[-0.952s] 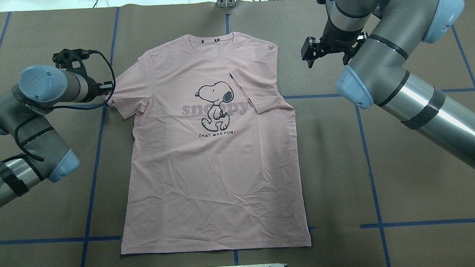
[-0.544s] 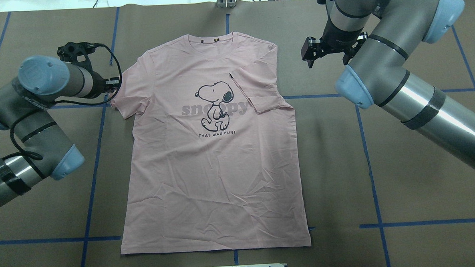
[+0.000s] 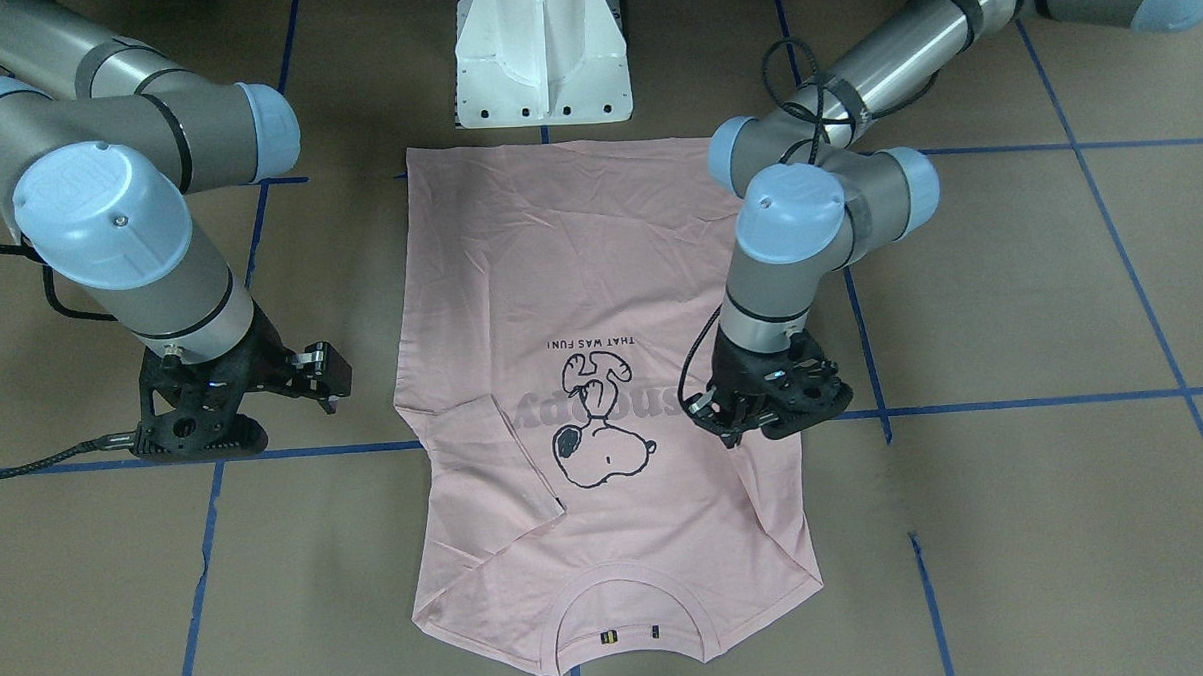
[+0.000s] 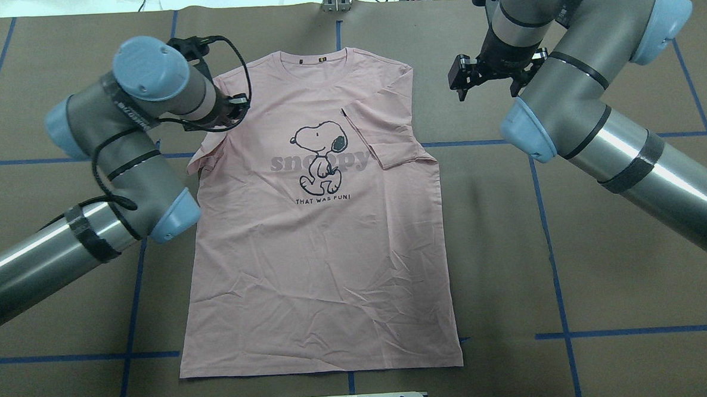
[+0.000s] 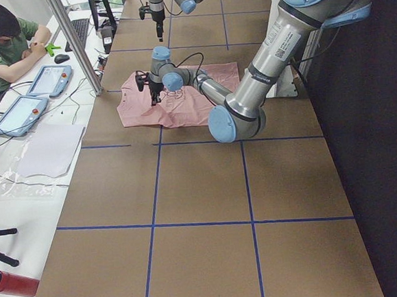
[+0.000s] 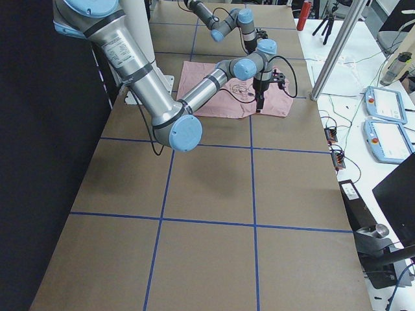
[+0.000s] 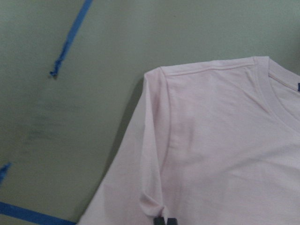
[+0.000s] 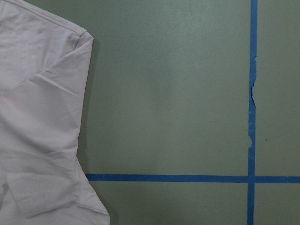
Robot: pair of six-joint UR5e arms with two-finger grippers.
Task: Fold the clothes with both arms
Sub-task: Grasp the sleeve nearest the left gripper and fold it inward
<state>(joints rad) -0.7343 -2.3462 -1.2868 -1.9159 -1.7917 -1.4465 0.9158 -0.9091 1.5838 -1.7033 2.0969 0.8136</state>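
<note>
Overhead exterior view: the brown worktop [image 4: 601, 259] carries a pink T-shirt [image 4: 320, 253], spread flat and print-up at its centre, collar away from the robot. The right arm [image 4: 564, 94] hangs beside the shirt's right shoulder, off the cloth. The right sleeve [image 4: 386, 137] lies folded in over the chest. The left sleeve [image 4: 205, 156] is raised and bunched inward, a fold of it pinched between the closed tips of the left pincer [image 4: 233, 111]. The right pincer [image 4: 460, 80] is open.
</note>
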